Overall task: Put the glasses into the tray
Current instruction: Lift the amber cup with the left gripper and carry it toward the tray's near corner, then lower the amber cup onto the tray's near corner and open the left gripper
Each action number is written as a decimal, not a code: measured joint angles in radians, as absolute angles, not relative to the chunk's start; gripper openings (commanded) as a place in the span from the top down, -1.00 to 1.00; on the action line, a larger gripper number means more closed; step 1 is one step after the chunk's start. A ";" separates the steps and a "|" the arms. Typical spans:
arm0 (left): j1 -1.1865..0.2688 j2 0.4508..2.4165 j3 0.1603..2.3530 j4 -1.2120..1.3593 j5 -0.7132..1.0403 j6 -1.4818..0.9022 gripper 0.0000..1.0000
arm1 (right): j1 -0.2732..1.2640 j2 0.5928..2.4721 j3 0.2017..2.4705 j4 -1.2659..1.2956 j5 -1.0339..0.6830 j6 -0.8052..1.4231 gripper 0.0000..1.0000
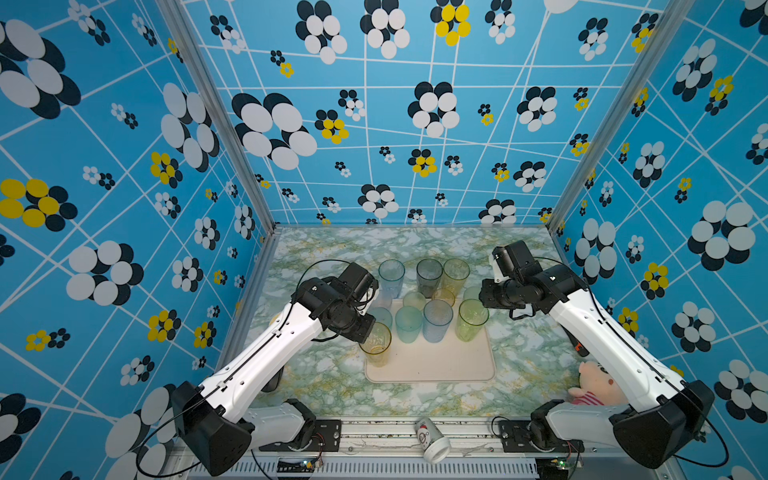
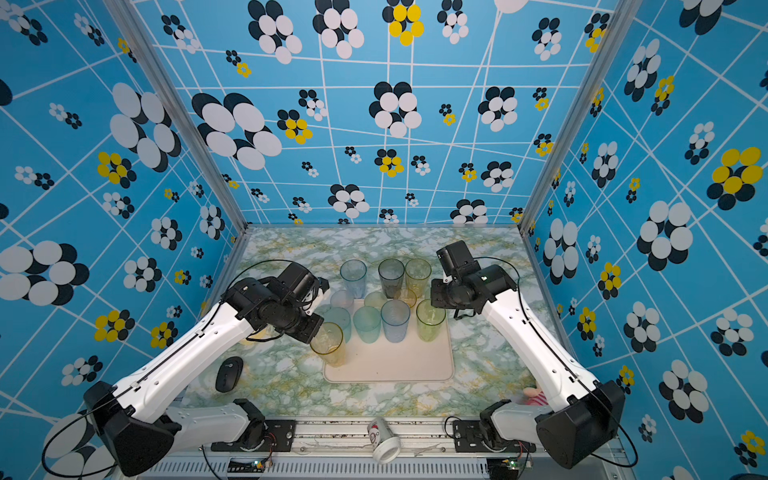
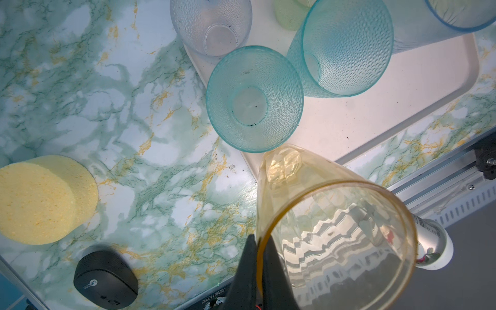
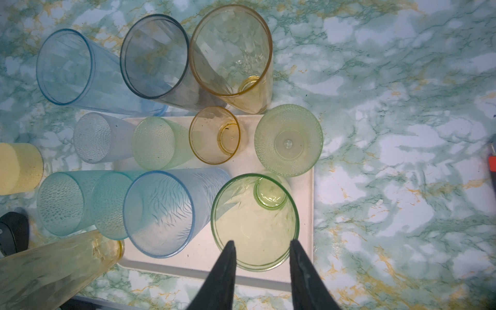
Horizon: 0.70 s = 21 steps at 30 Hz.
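On the left of the marbled tabletop point(image 1: 332, 390) a black mouse point(image 2: 228, 374) lay near a pale-yellow round sponge point(image 3: 40, 198). Beside them the left hand point(image 3: 259, 241) was clamped tight on the rim of a tall amber glass point(image 1: 376, 347), one finger inside the wall and one outside. That glass was see-through with a wavy, faceted wall. Its base sat at the near left corner of the tray point(image 1: 436, 361), though I couldn't tell whether it touched.

The tray was flat and cream-pink, with rounded corners and a low rim, and its near half was bare. On its far half the other glasses stood upright. In front were a short teal glass point(image 1: 382, 318) right at the left edge, a dimpled teal glass point(image 1: 408, 324), a tall blue glass point(image 1: 437, 326) and a tall green glass point(image 1: 471, 320). Behind them were a clear dimpled glass point(image 4: 102, 137) at the far left corner, a pale green dimpled glass point(image 4: 158, 142), a short amber glass point(image 4: 214, 134) and a squat green glass point(image 4: 288, 139).

Past the tray's far edge, on the bare tabletop, three tall ones stood close in a row: a light blue glass point(image 1: 390, 276), a smoky grey glass point(image 1: 429, 276) and a yellow-amber glass point(image 1: 456, 276).

The right hand point(image 4: 261, 245) hung over the mouth of the tall green glass, fingers partway apart and gripping nothing. At the far right a plush toy point(image 1: 590, 374) lay by the arm.
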State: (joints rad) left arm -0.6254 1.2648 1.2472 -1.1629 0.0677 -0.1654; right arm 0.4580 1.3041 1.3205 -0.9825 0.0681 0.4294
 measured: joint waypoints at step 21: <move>-0.657 1.288 1.148 -1.088 0.029 -0.173 0.90 | 0.458 1.314 1.321 -0.983 0.068 0.429 0.29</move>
